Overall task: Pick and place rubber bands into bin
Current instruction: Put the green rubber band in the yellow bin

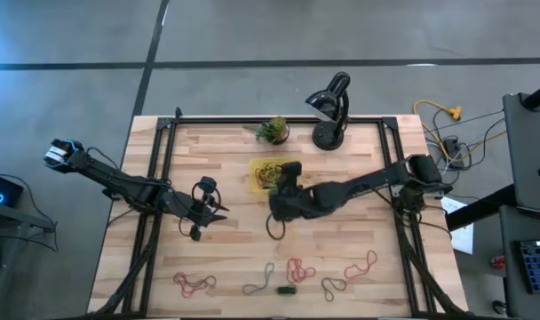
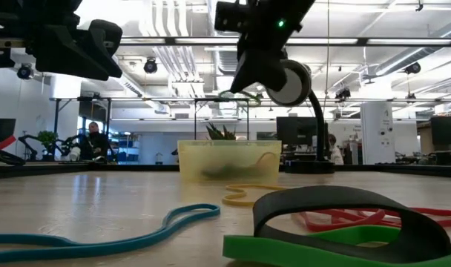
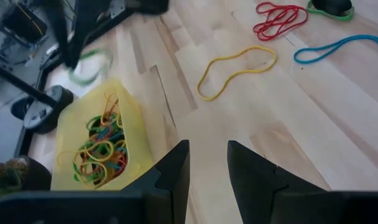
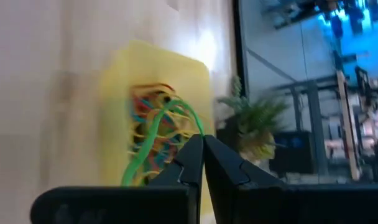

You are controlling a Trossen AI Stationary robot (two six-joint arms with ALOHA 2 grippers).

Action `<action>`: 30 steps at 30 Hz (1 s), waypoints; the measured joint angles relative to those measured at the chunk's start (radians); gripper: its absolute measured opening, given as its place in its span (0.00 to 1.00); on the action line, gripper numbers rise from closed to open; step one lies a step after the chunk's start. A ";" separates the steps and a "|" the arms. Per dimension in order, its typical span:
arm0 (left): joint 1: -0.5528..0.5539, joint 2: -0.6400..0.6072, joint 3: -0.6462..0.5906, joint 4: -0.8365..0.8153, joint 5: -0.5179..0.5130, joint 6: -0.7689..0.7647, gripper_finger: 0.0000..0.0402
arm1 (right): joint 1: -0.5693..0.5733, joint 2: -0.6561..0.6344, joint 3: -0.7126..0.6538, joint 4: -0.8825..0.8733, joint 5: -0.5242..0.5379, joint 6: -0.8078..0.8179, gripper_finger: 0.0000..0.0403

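Note:
The bin (image 1: 259, 166) is a translucent-yellow tray on the table's far middle, with many coloured rubber bands (image 3: 102, 146) lying in it. My right gripper (image 4: 202, 144) hangs over the bin (image 4: 124, 68), shut on a green rubber band (image 4: 156, 127). My left gripper (image 3: 207, 168) is open above bare wood left of the bin (image 3: 132, 109) and touches nothing. One yellow band (image 3: 235, 67) lies flat near the table's middle. More bands lie along the near edge: red (image 1: 194, 283), grey-blue (image 1: 259, 283), red (image 1: 298, 267) and red (image 1: 363, 264). My right gripper pinches the green rubber band between its two fingertips, at one end of the loop (image 4: 192, 121). The fingers slant down toward the table's far edge. The band hangs slack below them, lifted clear above the bin (image 2: 196, 159).
A black desk lamp (image 1: 332, 111) and a small potted plant (image 1: 273, 131) stand at the far edge behind the bin. A green band with a dark ring on it (image 2: 337, 222) and a blue band (image 2: 99, 237) lie close to the low camera. Bare wood spreads between the arms.

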 joint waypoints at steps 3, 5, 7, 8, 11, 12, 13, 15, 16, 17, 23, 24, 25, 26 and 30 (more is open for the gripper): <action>0.000 0.000 0.000 0.029 0.000 0.032 0.23 | -0.057 0.005 0.000 0.002 0.001 -0.001 0.02; 0.000 0.000 0.000 0.038 0.000 0.041 0.23 | -0.092 0.011 -0.002 0.001 0.001 -0.005 0.02; 0.000 0.000 0.002 0.045 0.000 0.042 0.23 | -0.126 0.015 -0.004 0.001 0.001 -0.006 0.02; 0.000 -0.001 0.003 0.046 0.000 0.042 0.23 | -0.142 0.015 -0.005 0.009 0.001 -0.004 0.02; 0.000 -0.002 0.006 0.047 0.000 0.041 0.23 | -0.186 0.015 -0.023 0.047 -0.058 -0.003 0.02; 0.000 -0.002 0.005 0.046 0.000 0.041 0.23 | -0.200 0.015 -0.035 0.071 -0.095 -0.010 0.02; 0.000 -0.002 0.005 0.046 0.000 0.041 0.23 | -0.211 0.016 -0.047 0.097 -0.129 -0.021 0.02; 0.000 -0.002 0.005 0.046 0.000 0.040 0.23 | -0.231 0.016 -0.068 0.148 -0.177 -0.044 0.02; 0.000 -0.002 0.005 0.046 0.000 0.040 0.23 | -0.238 0.016 -0.078 0.170 -0.191 -0.052 0.02; 0.000 -0.002 0.005 0.046 0.000 0.040 0.23 | -0.243 0.016 -0.088 0.184 -0.201 -0.056 0.02; 0.000 -0.002 0.003 0.046 0.000 0.040 0.23 | -0.255 0.017 -0.107 0.189 -0.203 -0.029 0.02; 0.000 -0.002 0.002 0.046 0.000 0.039 0.23 | -0.255 0.017 -0.109 0.188 -0.203 -0.022 0.02; 0.000 -0.002 0.001 0.044 0.000 0.037 0.23 | -0.254 0.017 -0.110 0.187 -0.206 -0.013 0.02; 0.000 -0.001 0.001 0.044 0.000 0.035 0.23 | -0.254 0.017 -0.111 0.185 -0.215 -0.005 0.03; 0.000 -0.002 0.001 0.044 0.000 0.034 0.23 | -0.254 0.017 -0.115 0.180 -0.290 0.001 0.08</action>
